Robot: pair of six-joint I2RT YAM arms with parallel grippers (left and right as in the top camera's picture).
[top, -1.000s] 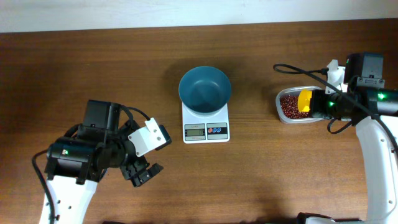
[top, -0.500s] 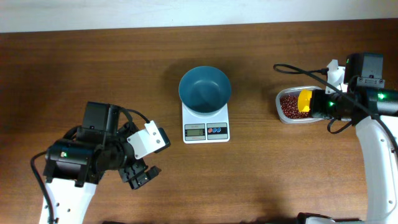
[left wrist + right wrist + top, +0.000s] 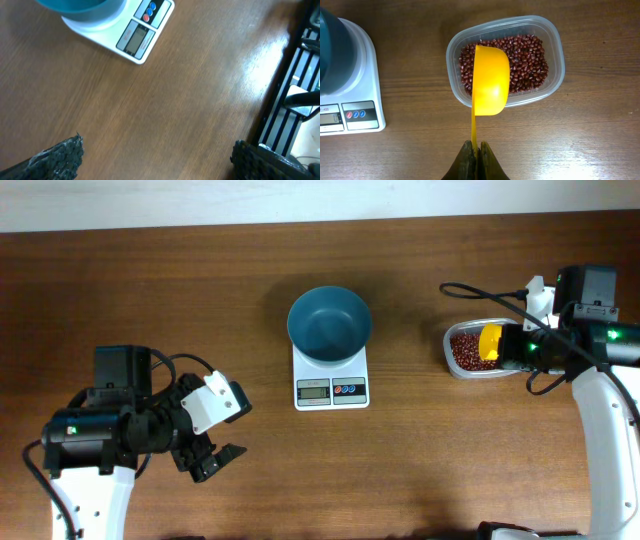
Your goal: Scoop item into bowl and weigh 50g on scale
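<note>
On the wooden table (image 3: 200, 280), the left arm sits folded low at the front-left. The left gripper (image 3: 232, 430) points toward the middle with its jaws spread wide and empty, well apart from the white scale (image 3: 331, 375) that carries the teal bowl (image 3: 329, 325). The right arm reaches in from the right edge, and the right gripper (image 3: 476, 160) is pinched tight on the thin handle of a yellow scoop (image 3: 490, 80). The scoop's cup lies over the clear tub (image 3: 555, 45) of red-brown beans (image 3: 527, 60), just right of the scale.
</note>
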